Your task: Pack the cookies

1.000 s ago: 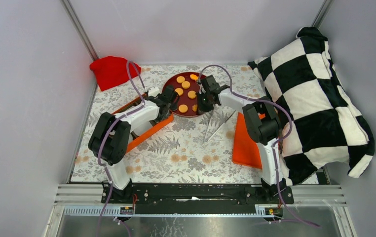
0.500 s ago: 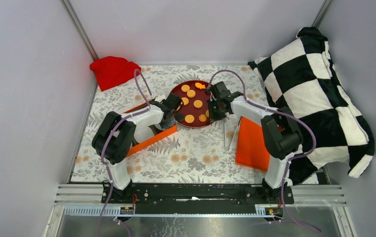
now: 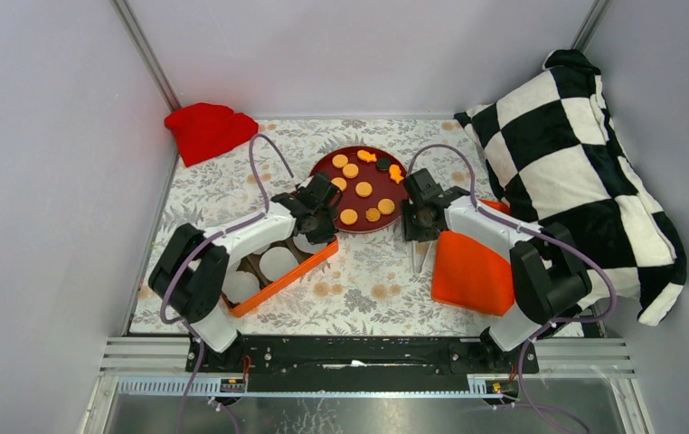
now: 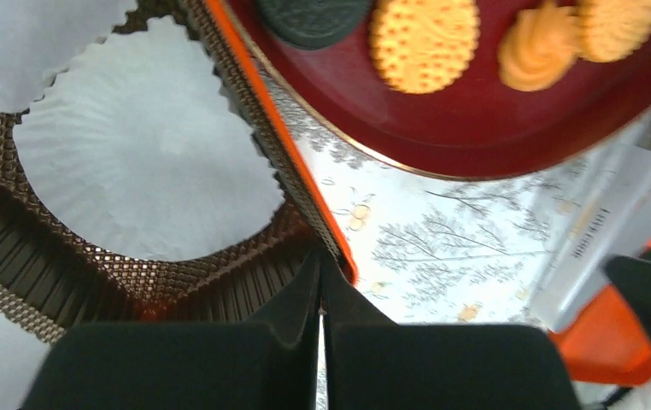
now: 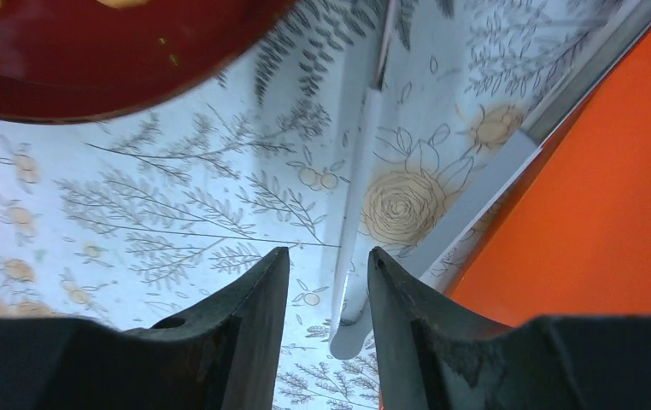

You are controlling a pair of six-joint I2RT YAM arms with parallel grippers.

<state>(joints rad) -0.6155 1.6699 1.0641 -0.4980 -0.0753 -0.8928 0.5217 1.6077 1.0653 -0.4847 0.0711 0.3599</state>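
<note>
Several round orange-yellow cookies (image 3: 364, 189) lie on a dark red plate (image 3: 323, 167) at the back middle, with two dark cookies (image 3: 382, 164) among them. The left wrist view shows a cookie (image 4: 425, 38) on the plate (image 4: 476, 128). An orange box (image 3: 278, 287) with white liners (image 3: 278, 262) lies left of the plate. My left gripper (image 3: 321, 233) is shut at the box's far right corner, its tips (image 4: 320, 265) on the orange rim (image 4: 254, 94). My right gripper (image 3: 416, 231) is open and empty, its tips (image 5: 329, 256) over pale tongs (image 5: 356, 196) just right of the plate.
An orange lid (image 3: 472, 271) lies right of the tongs (image 3: 418, 255). A red cloth (image 3: 207, 131) sits at the back left. A black-and-white checked pillow (image 3: 576, 172) fills the right side. Grey walls enclose the floral tablecloth.
The plate has slid right, and the right gripper has left its edge and moved to the tongs. The left gripper and the orange box have moved toward the near side, uncovering the liners.
</note>
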